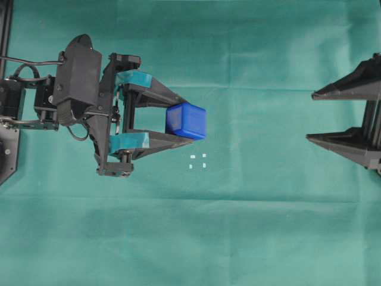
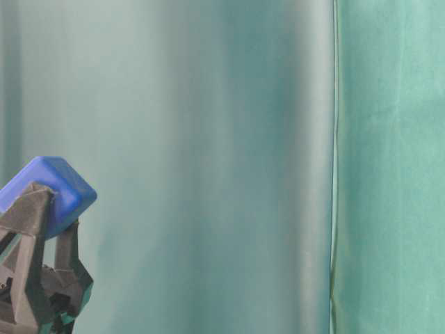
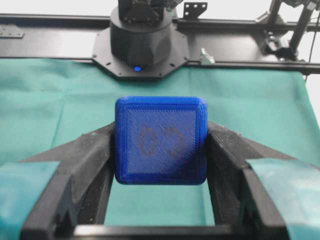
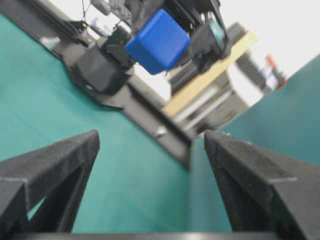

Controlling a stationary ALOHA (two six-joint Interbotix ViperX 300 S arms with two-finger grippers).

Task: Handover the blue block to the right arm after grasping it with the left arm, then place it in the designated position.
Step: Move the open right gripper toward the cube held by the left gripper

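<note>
Blue block (image 1: pixel 186 121) pinched at tips of left gripper (image 1: pixel 180 119), held off cloth, left of table centre, just up from white marks (image 1: pixel 197 161).

Right gripper (image 1: pixel 309 116) at right table edge, jaws spread wide, empty, well apart from block.

My worries: block sits only at fingertips, tilted in side view; bump from incoming fingers could twist it loose. Early left release drops it onto cloth, off marks.

Count: one block, two grippers, four marks.
</note>
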